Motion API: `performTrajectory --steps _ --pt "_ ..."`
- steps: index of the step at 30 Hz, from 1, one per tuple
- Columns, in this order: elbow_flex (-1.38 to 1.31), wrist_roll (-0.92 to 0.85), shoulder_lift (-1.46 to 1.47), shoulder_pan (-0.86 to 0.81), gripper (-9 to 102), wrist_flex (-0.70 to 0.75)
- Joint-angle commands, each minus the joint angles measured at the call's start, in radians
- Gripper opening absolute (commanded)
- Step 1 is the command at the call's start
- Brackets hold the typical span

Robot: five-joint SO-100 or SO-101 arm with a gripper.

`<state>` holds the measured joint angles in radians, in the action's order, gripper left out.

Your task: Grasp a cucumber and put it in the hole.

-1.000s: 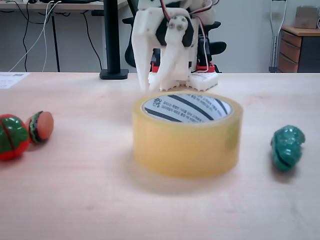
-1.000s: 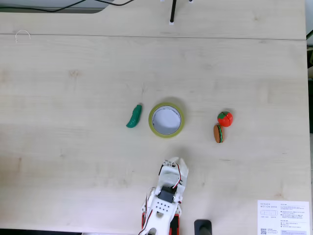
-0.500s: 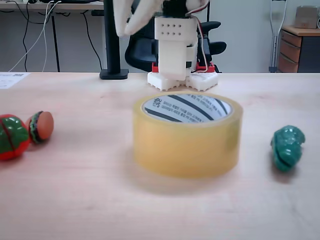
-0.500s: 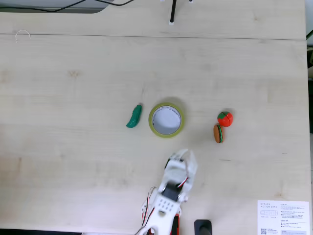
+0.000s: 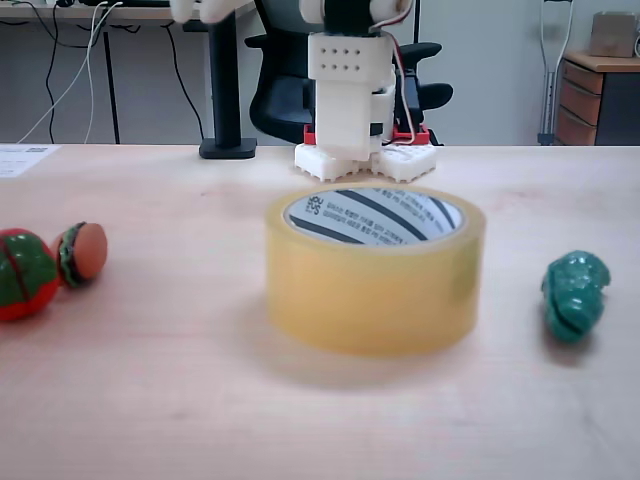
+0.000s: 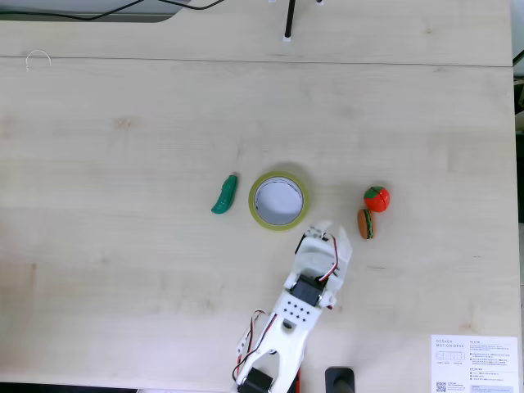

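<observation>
Both fixed views show a pale wood-grain bench (image 6: 123,270) carrying a wide roll of yellowish translucent packing tape (image 5: 375,290); its hole (image 6: 278,200) is a round opening lined by a white core printed with slanted black stripes. Seen from above, the cucumber (image 6: 223,195) is a small, glossy, teal-green plastic piece, elongated and slightly curved, lying flat just beside the roll on its left, not touching it. From the low side camera its bumpy surface and seam groove show. Across the roll from the cucumber sit a round red-and-green toy (image 6: 377,197) and a small burger-like toy (image 6: 365,223), close together. The white plastic claw (image 6: 327,232) hovers near the roll's lower right rim, empty; I cannot tell whether its fingers are apart.
</observation>
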<state>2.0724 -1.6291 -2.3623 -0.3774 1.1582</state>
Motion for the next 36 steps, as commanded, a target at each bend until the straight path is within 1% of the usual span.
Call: performTrajectory --steps 1,6,12,17,21,30,36 --pt "-0.112 -0.008 0.005 0.064 6 -0.031" --pt "-0.132 0.000 0.014 0.195 10 -0.031" --pt "-0.170 0.071 0.051 0.350 10 -0.031" --pt "-0.225 0.078 0.117 0.457 16 -0.034" --pt "-0.229 0.080 0.152 0.529 25 -0.061" --pt "-0.227 0.112 0.238 0.693 30 -0.074" --pt "-0.221 0.160 0.325 0.732 34 -0.120"
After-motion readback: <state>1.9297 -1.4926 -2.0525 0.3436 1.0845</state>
